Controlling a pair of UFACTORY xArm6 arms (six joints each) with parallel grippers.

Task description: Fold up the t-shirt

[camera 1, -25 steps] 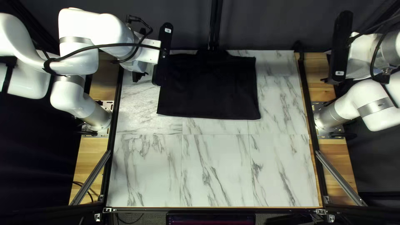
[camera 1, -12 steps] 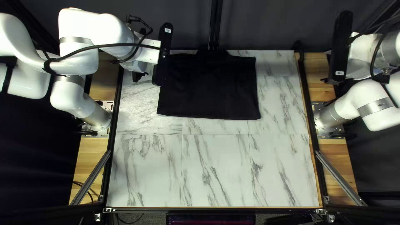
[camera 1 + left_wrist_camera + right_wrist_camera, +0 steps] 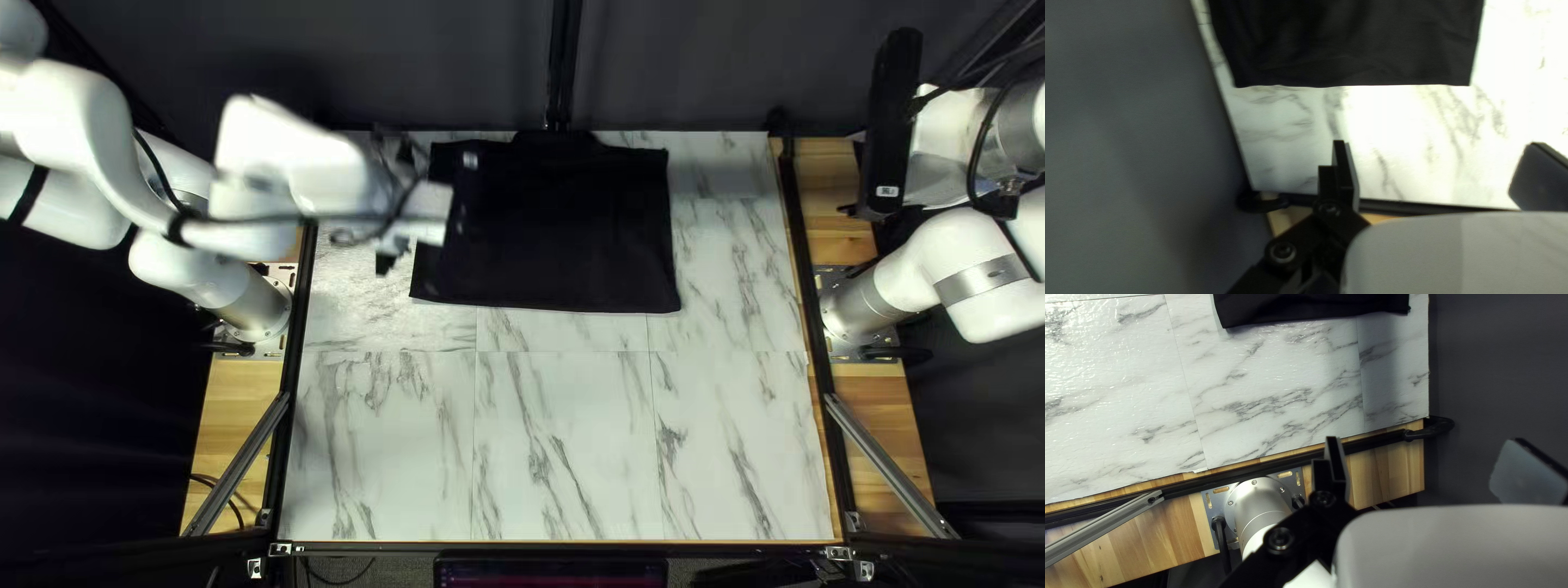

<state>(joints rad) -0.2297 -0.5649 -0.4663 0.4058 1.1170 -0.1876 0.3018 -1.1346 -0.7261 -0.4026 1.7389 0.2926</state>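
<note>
The black t-shirt point(image 3: 555, 234) lies spread as a broad, roughly rectangular panel on the desk point(image 3: 544, 446), toward the far edge by the dark curtain point(image 3: 675, 65). The left gripper point(image 3: 1438, 144) is wide open with nothing between its fingers; the cloth lies ahead of it, apart from the fingertips. The right gripper point(image 3: 1424, 440) is wide open too and holds nothing, out past the desk's side edge. The left arm point(image 3: 294, 163) is blurred in the top left view, so it is probably in motion. The step in hand looks like setting up for a fold. To do it well, the fingers should come down beside a hem corner, one sliding just under the cloth, and close on a shallow pinch that takes every layer meant to move. A matching grip by the right arm point(image 3: 958, 261) at the opposite corner would keep the hem straight. The lift should be low and even, since thin black fabric may drag or bunch, and its layers are hard to tell apart. As for labels, a small pale sticker point(image 3: 887, 191) sits on the black housing point(image 3: 893, 109) at the right arm's wrist; its print is too small to tell.
</note>
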